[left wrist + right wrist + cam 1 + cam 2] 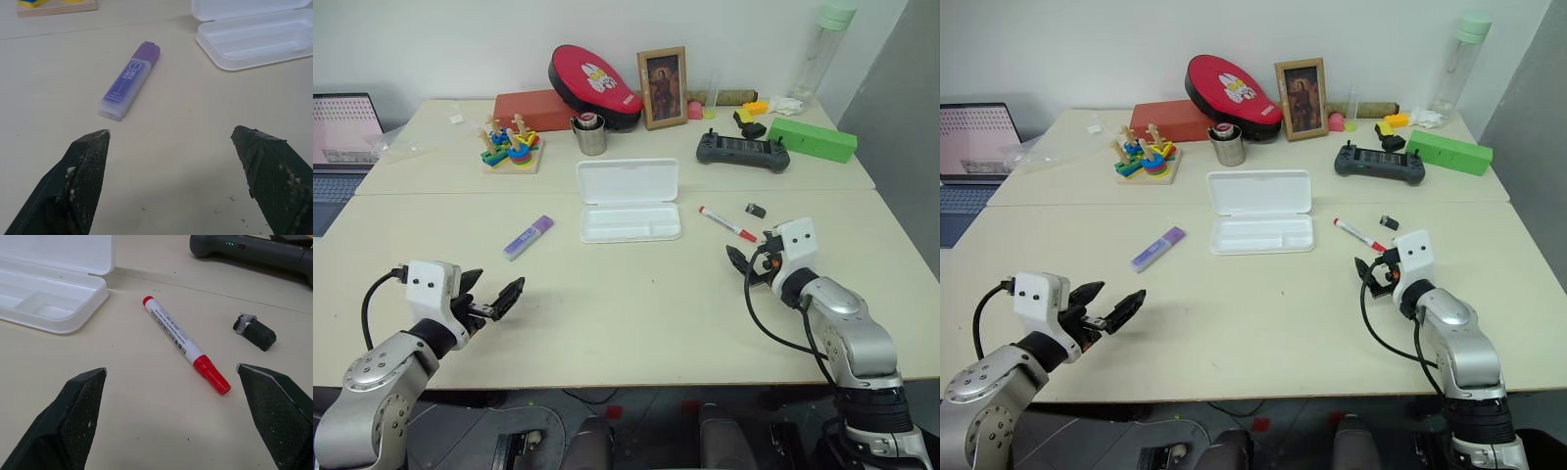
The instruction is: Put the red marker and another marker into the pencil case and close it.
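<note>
- Hovering over the counter (626,323) with both grippers released and empty: left gripper (499,299) at about 8 o'clock of the scene, right gripper (744,266) at about 4 o'clock.
- Lying flat at 12 o'clock from the right gripper, just ahead of its spread jaws: the red marker (186,344), cap end nearer the gripper, untouched.
- Resting at 1 o'clock from the left gripper, near but apart: the purple marker (129,81), flat on the counter.
- Sitting open at 12 o'clock, mid-counter between the two markers: the pencil case (628,200), lid folded back, tray bare.
- Judged stage: the very start, approach before the first pick; nothing yet inside the case, lid not yet shut.
- Next move likely needed: lowering the right gripper over the red marker's barrel, jaws crossing its slanted length, then clenching. Small black block (254,331) just beside the marker, best avoided.
</note>
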Robot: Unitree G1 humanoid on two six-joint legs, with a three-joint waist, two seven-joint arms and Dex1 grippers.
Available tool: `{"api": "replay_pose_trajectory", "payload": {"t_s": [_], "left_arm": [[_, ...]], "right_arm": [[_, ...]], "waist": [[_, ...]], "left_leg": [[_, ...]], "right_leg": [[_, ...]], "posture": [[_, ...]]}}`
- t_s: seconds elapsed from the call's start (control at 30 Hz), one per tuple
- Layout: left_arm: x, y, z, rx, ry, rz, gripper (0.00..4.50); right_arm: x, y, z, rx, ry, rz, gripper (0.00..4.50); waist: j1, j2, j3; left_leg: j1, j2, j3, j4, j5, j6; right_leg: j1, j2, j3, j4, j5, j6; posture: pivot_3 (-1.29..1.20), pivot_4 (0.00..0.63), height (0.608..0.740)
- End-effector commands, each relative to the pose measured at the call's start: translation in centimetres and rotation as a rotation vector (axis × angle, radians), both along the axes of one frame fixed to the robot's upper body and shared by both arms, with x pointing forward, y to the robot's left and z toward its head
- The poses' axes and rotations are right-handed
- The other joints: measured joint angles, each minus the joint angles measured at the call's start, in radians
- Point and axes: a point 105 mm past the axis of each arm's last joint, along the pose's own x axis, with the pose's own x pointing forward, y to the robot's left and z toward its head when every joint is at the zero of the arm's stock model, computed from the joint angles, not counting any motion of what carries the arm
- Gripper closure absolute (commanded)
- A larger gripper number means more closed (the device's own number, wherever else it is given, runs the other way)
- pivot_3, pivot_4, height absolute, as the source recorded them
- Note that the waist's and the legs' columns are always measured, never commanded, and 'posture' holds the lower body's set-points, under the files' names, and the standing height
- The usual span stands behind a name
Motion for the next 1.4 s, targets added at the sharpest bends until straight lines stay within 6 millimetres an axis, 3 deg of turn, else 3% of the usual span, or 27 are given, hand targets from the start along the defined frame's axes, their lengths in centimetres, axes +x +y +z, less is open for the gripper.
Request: {"api": "replay_pose_trajectory", "payload": {"t_s": [0.03, 0.23, 0.43, 0.6, 0.77, 0.9, 1.1, 1.4], "left_arm": [[0.1, -0.5, 1.5, 0.028, -0.044, -0.036, 0.26], [-0.4, -2.1, 2.3, 0.062, -0.021, -0.180, 0.26], [-1.1, -4.0, 3.8, 0.178, 0.017, -0.386, 0.26], [-0.9, -4.4, 4.7, 0.227, 0.005, -0.434, 0.26], [-0.4, -4.1, 4.8, 0.239, -0.010, -0.418, 0.26], [-0.5, -4.3, 4.7, 0.245, -0.005, -0.429, 0.26], [-0.6, -4.0, 4.9, 0.246, -0.014, -0.408, 0.26], [-0.6, -4.0, 4.8, 0.247, -0.017, -0.403, 0.26]], "right_arm": [[0.1, 0.6, 1.5, -0.036, -0.054, 0.064, 0.02], [0.2, 2.2, 2.6, -0.118, -0.054, 0.267, 0.02], [1.2, 5.9, 4.0, -0.217, -0.093, 0.535, 0.02], [2.6, 8.5, 4.9, -0.221, -0.097, 0.652, 0.02], [3.1, 11.4, 4.4, -0.238, -0.058, 0.796, 0.02], [3.6, 11.8, 4.1, -0.256, -0.058, 0.817, 0.02], [4.4, 12.9, 1.5, -0.360, 0.041, 0.898, 0.02], [5.6, 14.3, 0.6, -0.439, 0.064, 0.928, 0.02]], "waist": [[0.000, 0.000, 0.000], [-0.001, 0.000, 0.000], [-0.009, 0.000, 0.000], [-0.017, 0.000, 0.001], [-0.024, 0.000, 0.001], [-0.022, 0.000, 0.001], [-0.031, 0.000, 0.001], [-0.044, 0.000, 0.001]], "left_leg": [[0.000, 0.000, 0.000, 0.000, 0.000, 0.000], [0.000, 0.000, 0.000, 0.000, 0.000, 0.000], [0.000, 0.001, 0.000, 0.000, 0.000, 0.000], [-0.001, 0.001, 0.001, -0.001, 0.000, 0.000], [-0.001, 0.001, 0.001, -0.001, 0.000, 0.000], [-0.002, 0.001, 0.002, -0.001, 0.000, 0.000], [-0.001, 0.002, 0.002, -0.002, 0.000, 0.000], [-0.001, 0.002, 0.003, -0.002, 0.000, 0.000]], "right_leg": [[0.000, 0.000, 0.000, 0.000, 0.000, 0.000], [0.000, 0.000, 0.000, 0.000, 0.000, 0.000], [-0.001, 0.001, 0.000, 0.000, 0.000, 0.000], [-0.001, 0.001, 0.000, -0.001, 0.000, 0.000], [-0.002, 0.001, 0.000, -0.001, 0.002, -0.005], [-0.002, 0.001, 0.000, -0.002, 0.002, -0.005], [-0.003, 0.001, 0.000, 0.000, 0.003, -0.005], [-0.003, 0.002, 0.001, 0.000, 0.003, -0.006]], "posture": [[0.00, 0.150, 0.740], [0.00, 0.150, 0.740], [0.00, 0.150, 0.740], [0.00, 0.150, 0.740], [0.00, 0.150, 0.740], [0.00, 0.150, 0.740], [0.00, 0.150, 0.740], [0.00, 0.150, 0.740]]}}
